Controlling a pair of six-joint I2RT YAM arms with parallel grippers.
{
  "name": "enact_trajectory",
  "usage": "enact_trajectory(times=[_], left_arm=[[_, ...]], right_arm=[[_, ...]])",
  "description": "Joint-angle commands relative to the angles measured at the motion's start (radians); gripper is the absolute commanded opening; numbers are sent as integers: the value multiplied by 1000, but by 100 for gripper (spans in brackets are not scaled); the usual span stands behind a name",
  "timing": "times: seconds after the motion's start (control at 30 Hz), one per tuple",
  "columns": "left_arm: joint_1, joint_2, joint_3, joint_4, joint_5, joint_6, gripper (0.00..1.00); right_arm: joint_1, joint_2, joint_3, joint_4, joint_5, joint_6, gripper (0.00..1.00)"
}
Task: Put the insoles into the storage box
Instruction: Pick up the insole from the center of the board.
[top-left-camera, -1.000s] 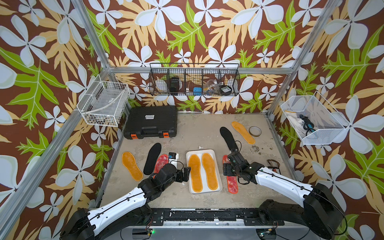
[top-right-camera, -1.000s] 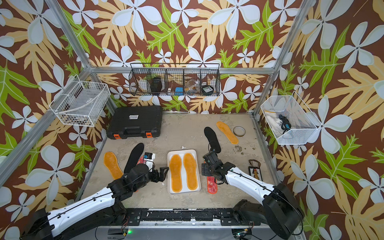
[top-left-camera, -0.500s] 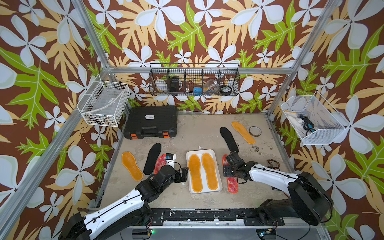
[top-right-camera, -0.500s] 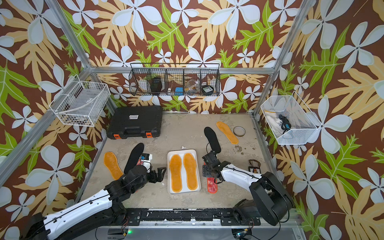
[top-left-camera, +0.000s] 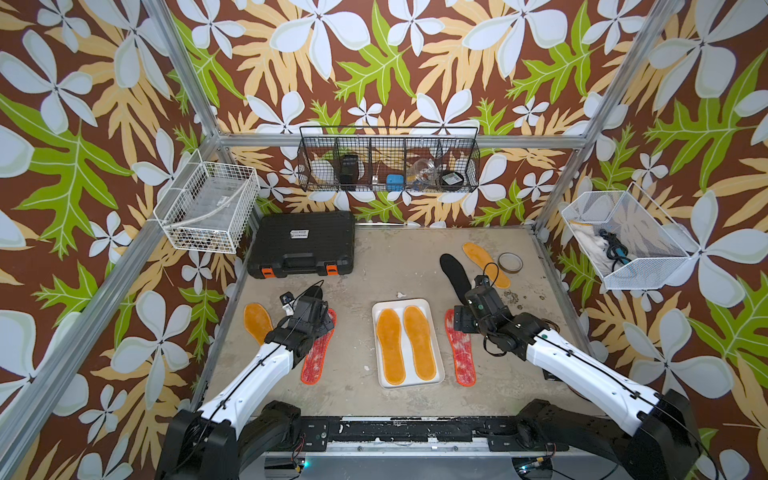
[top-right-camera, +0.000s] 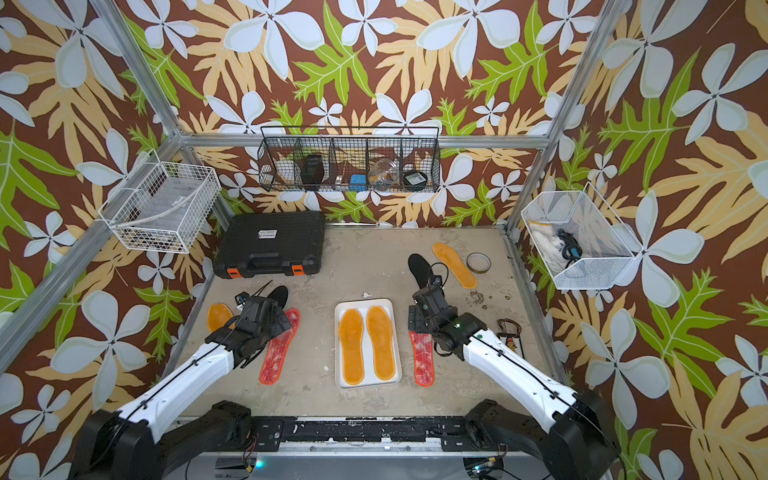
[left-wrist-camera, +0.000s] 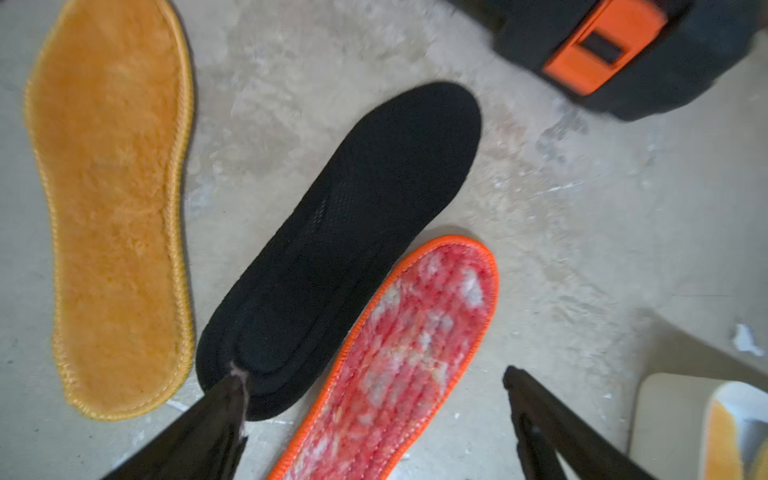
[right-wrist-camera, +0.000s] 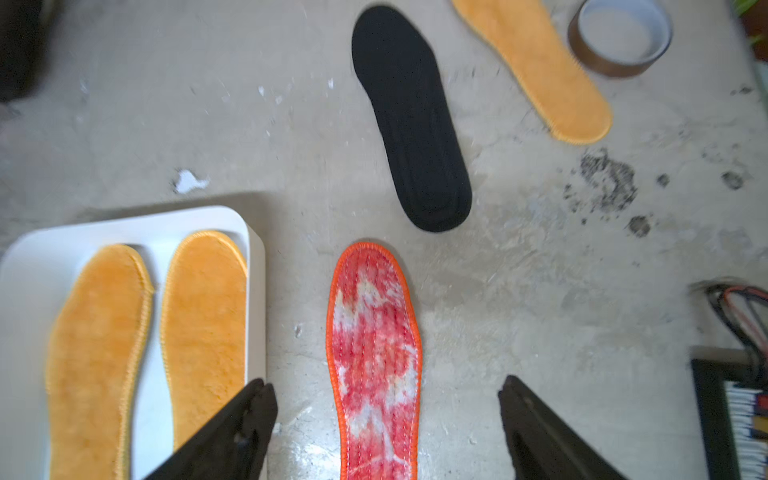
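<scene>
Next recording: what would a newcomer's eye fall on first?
The white storage box mid-table holds two fuzzy orange insoles side by side. Red-white insoles flank it, one below the left gripper, one below the right gripper, fingers open. Loud floral wallpaper surrounds everything.

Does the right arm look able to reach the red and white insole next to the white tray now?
Probably yes. The right claw hangs open above that insole, which lies flat and uncovered on the table, a little apart from the tray.
</scene>
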Motion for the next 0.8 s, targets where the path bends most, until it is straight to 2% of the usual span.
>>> enact_trajectory(times=[0.0,0.13,0.33,0.4,0.53,0.63,0.77], left_arm=[[13,119,32,-35,93,41,100],[8,248,76,-88,178,68,100],[-38,353,124,-195,126,58,100],[-62,362,128,-208,108,52,100],[-115,359,123,-200,150,46,99],[-142,323,105,-183,195,23,95],[-152,274,96,-169,198,-4,90]], right_arm=[[1,-56,42,-64,65,-40,90],[1,-108,55,-37,116,-69,91],[2,-107,77,-1,128,-90,92],[1,-107,80,19,117,-100,92],[1,-94,87,45,125,-125,92],[1,-81,92,66,126,-138,92],[1,-57,98,83,98,-139,93]])
